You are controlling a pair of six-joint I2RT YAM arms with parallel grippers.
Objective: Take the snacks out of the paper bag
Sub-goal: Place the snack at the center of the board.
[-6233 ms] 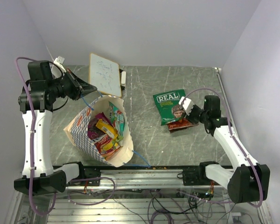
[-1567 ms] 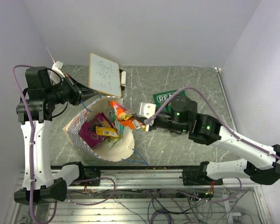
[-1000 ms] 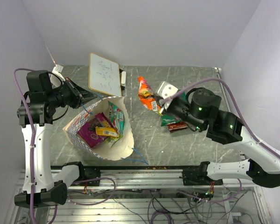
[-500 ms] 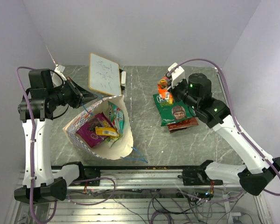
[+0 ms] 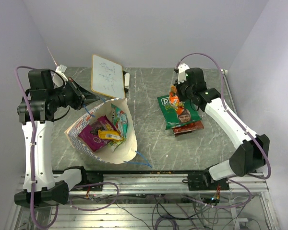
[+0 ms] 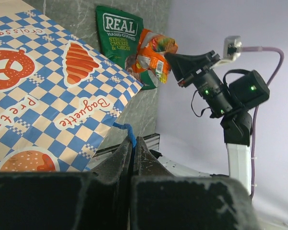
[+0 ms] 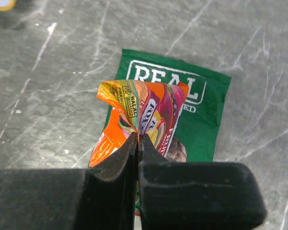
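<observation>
The paper bag (image 5: pixel 119 152) lies open at the left, its checkered outside in the left wrist view (image 6: pixel 48 96). Magenta (image 5: pixel 90 135), yellow (image 5: pixel 109 135) and teal-orange (image 5: pixel 120 119) snacks lie inside it. My left gripper (image 5: pixel 91 98) is shut on the bag's blue cord handle (image 6: pixel 128 135). My right gripper (image 5: pixel 175 92) is shut on the orange-red snack (image 7: pixel 139 115) and holds it over the green snack (image 5: pixel 178 115). The green snack also shows in the right wrist view (image 7: pixel 201 105). A brown snack (image 5: pixel 189 127) peeks out under the green one.
A white board with scribbles (image 5: pixel 108 76) leans at the back, just behind the bag's mouth. The metal rail (image 5: pixel 158 177) runs along the table's near edge. Walls close in the left, back and right sides.
My right gripper has carried the orange-red snack out of the bag and across to the right, and now holds it over the green snack. My left gripper kept its hold on the cord handle.
</observation>
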